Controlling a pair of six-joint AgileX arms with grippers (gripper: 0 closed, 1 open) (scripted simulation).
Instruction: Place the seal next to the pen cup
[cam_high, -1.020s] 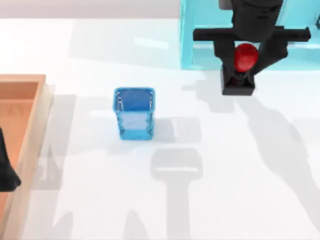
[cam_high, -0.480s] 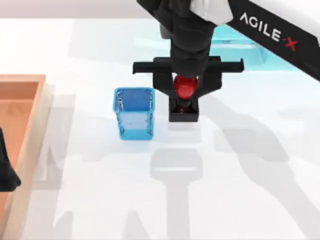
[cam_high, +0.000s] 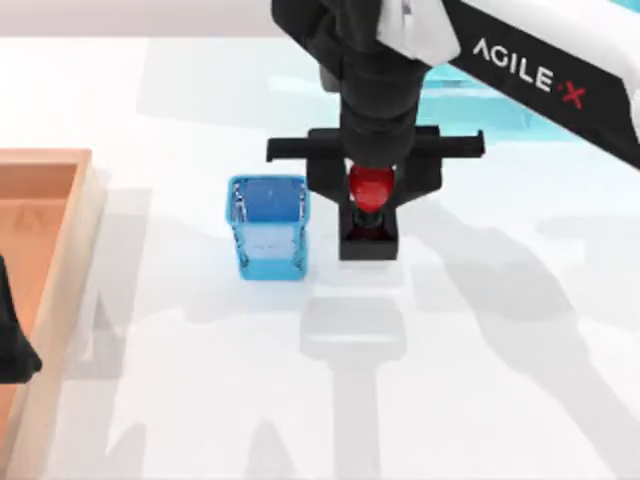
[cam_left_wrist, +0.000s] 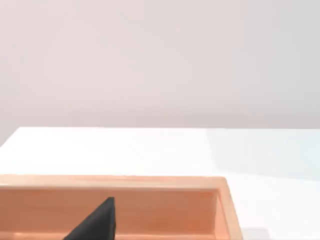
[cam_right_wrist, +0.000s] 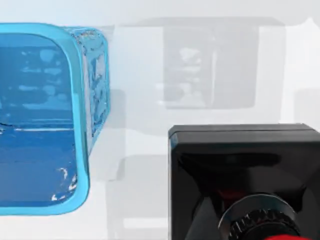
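right gripper clamped on seal | just right of cup, apart | left arm parked far left, fingers unclear

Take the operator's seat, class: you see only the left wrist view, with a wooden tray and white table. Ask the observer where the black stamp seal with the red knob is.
Observer: In the top view, the black-based, red-knobbed seal stands upright on the right of the small blue plastic pen cup.
Operator: Is anything holding it?
Observer: Yes. The right pincer is shut on it from above, and the left pincer is parked over the wooden tray.
Operator: Does it touch the cup?
Observer: No. The right wrist view shows a strip of white table between them.
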